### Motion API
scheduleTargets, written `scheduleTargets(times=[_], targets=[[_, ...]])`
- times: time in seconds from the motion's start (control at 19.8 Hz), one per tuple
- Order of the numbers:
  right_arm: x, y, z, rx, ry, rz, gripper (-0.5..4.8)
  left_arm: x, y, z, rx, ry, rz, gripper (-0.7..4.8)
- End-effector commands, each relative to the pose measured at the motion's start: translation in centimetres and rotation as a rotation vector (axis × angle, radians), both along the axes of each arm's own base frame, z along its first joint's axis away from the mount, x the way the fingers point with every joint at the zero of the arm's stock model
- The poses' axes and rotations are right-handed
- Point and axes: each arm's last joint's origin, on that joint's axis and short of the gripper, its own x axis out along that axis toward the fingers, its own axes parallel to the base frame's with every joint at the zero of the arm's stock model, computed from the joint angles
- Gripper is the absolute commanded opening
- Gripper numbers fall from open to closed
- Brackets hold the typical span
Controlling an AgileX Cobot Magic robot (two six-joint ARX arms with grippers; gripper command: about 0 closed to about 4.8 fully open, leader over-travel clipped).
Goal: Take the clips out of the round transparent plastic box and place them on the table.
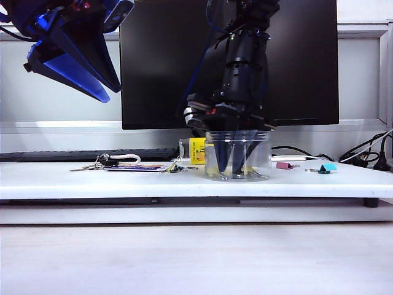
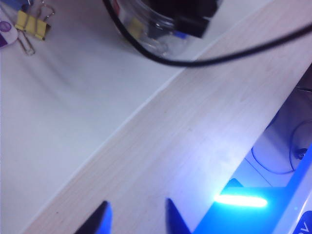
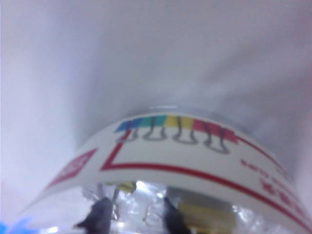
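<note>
The left gripper, jaws apart and empty, is held high, well clear of the box. The right gripper, jaws apart, is lowered inside it, apparently to reach clips beneath.

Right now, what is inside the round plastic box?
The right gripper reaches down inside the box, fingers apart, and yellow clips lie at the bottom. The label and the gripper hide the rest.
</note>
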Motion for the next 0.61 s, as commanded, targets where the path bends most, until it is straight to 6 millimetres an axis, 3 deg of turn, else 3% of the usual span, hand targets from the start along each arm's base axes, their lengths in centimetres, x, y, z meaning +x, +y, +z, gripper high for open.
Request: scheduleTargets(times=[0.05, 0.61], targets=[[0.4, 0.2, -0.8, 0.004, -0.003, -0.034, 1.34, 0.0, 0.0, 0.2, -0.01, -0.019, -0.009, 1.52], [0.0, 2.3, -1.1, 0.083, -0.005, -0.067, 1.11, 0.0, 0.0, 0.2, -0.01, -0.019, -0.009, 1.52]])
